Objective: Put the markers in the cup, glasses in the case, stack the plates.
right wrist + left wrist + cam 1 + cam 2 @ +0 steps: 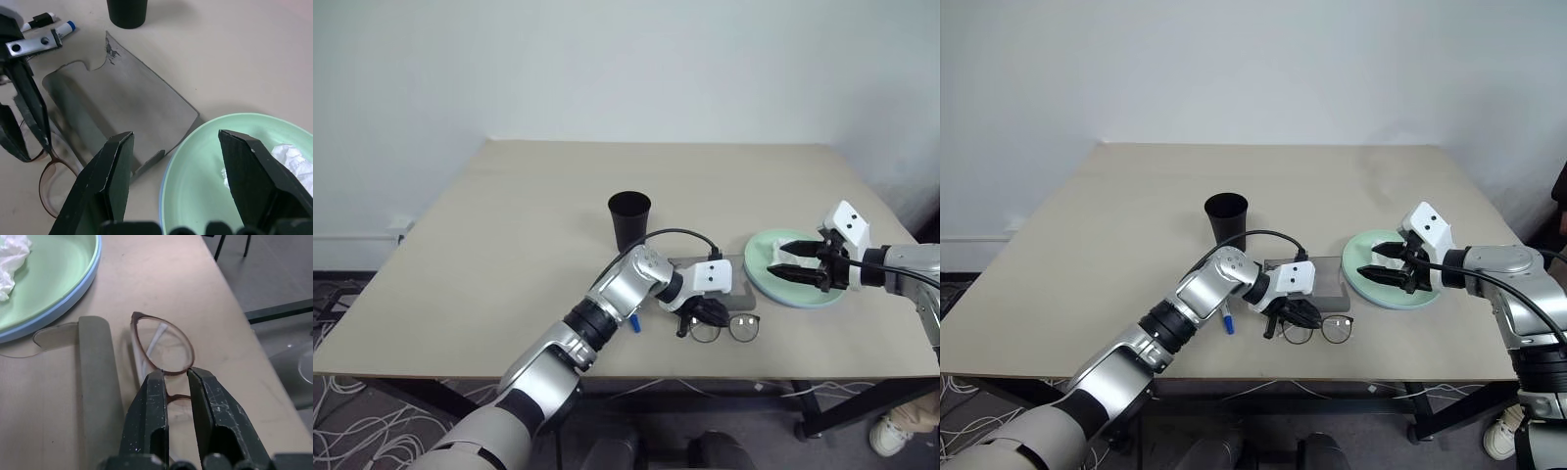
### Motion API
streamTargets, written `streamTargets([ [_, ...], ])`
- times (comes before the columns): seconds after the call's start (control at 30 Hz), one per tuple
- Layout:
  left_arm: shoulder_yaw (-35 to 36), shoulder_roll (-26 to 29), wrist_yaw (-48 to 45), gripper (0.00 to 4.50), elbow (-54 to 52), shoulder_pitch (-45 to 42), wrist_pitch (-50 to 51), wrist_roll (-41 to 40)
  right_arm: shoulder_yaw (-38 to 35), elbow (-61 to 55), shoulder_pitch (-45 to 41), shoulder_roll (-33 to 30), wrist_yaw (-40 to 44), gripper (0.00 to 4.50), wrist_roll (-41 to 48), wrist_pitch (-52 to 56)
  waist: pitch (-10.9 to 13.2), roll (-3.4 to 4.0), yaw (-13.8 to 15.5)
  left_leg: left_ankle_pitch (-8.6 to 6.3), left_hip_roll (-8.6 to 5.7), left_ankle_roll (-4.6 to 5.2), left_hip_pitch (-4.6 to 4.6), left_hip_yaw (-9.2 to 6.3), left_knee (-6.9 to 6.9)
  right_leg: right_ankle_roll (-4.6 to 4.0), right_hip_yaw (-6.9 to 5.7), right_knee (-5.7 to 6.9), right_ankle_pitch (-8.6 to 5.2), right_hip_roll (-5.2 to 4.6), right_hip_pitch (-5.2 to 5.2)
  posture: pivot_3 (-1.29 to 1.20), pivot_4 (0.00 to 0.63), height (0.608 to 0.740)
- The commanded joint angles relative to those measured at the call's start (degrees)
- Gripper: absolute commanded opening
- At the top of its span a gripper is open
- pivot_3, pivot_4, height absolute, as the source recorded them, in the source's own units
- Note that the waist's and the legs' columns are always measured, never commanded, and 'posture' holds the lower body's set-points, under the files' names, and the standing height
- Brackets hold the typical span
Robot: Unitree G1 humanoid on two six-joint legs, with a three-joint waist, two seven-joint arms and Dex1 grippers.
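The dark-framed glasses (164,345) lie near the table's front edge, just in front of the open grey case (117,112). My left gripper (176,374) is shut on their bridge. The pale green plate (205,161) sits on the light blue one, whose rim (73,298) shows underneath. My right gripper (176,139) hovers open over the near left side of the plates, holding nothing. Two markers, one with a black cap (41,19) and one with a blue cap (66,28), lie on the table under my left arm. The black cup (628,220) stands upright behind the case.
A crumpled white tissue (293,161) lies in the green plate. The table's front edge (754,377) runs close below the glasses. My left forearm (626,289) crosses over the markers, hiding most of them from the head views.
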Motion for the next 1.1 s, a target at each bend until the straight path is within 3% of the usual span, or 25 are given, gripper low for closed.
streamTargets([
  [0.03, 0.3, -0.8, 1.3, 0.66, 1.2, -1.3, -1.8, 0.8, -1.3, -1.7, -0.6, -0.2, -0.2, 2.99, 0.4, 0.0, 0.0, 0.0, 0.0, 0.0, 0.0, 0.0, 0.0, 0.0, 0.0, 0.0, 0.0, 0.0, 0.0, 0.0, 0.0, 0.0, 0.0, 0.731],
  [0.7, -0.6, -2.3, 1.5, 0.66, 3.4, 0.0, -2.0, 2.9, -1.4, -1.6, -0.8, -0.2, -0.4, 2.99, 0.4, 0.1, 0.0, 0.0, 0.0, 0.0, 0.0, 0.0, -0.01, 0.0, 0.01, 0.0, 0.0, 0.0, 0.0, -0.01, 0.01, 0.0, 0.0, 0.731],
  [0.83, -1.2, -2.1, 1.1, 0.03, 3.4, -0.3, -2.0, 3.7, -1.4, -1.8, -0.8, -0.4, -0.3, 2.99, 0.4, 0.1, 0.0, 0.0, 0.1, 0.0, 0.0, 0.0, 0.0, 0.0, 0.01, 0.0, -0.02, 0.0, 0.01, -0.01, 0.01, 0.0, 0.0, 0.731],
  [1.1, 0.4, -1.7, -0.1, 0.03, 2.1, -2.0, -1.8, 3.1, -1.3, -0.8, -1.3, -1.2, 0.8, 2.99, 0.1, -0.5, 0.0, 0.0, 0.0, 0.0, 0.0, 0.0, 0.0, 0.0, 0.01, 0.0, -0.01, 0.0, 0.01, -0.01, 0.01, 0.0, 0.0, 0.731],
])
